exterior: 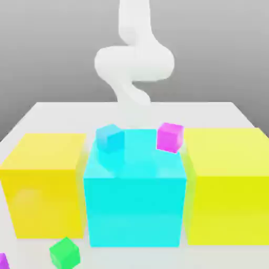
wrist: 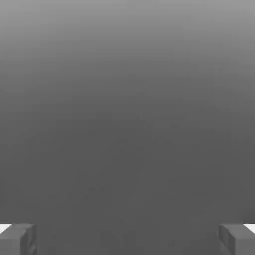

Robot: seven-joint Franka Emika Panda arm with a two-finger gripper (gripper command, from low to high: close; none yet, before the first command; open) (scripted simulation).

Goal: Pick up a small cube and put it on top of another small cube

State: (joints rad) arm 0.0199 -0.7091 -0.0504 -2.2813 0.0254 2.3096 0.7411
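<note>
Jaws stood spread wide w/ nothing between them: in the hand view the gripper (wrist: 127,239) showed one grey fingertip (wrist: 17,239) at each lower corner and just flat grey ground in the gap, so it was aimed well away from any block. In the exterior view the white arm (exterior: 134,60) rose behind the row of blocks, at the far side of the table (exterior: 47,113). Nearest to it sat the pink-magenta cube (exterior: 169,137), tilted, at the far edge of the big cyan block (exterior: 135,202) toward the exterior view's right; a small light-blue cube (exterior: 110,138) was at that block's other far corner. Big yellow blocks flanked it, one on the exterior view's left (exterior: 44,184), one on the right (exterior: 228,184). The violet cube (exterior: 2,261) lay on the table at the near corner on the exterior view's left, cut by the frame edge, w/ a small green cube (exterior: 65,253) just beside. So, as I judge it, the pick target lay across the whole block row from the jaws, on the near side; arm would need to reach over & down there first, then carry back up to the pink one
</note>
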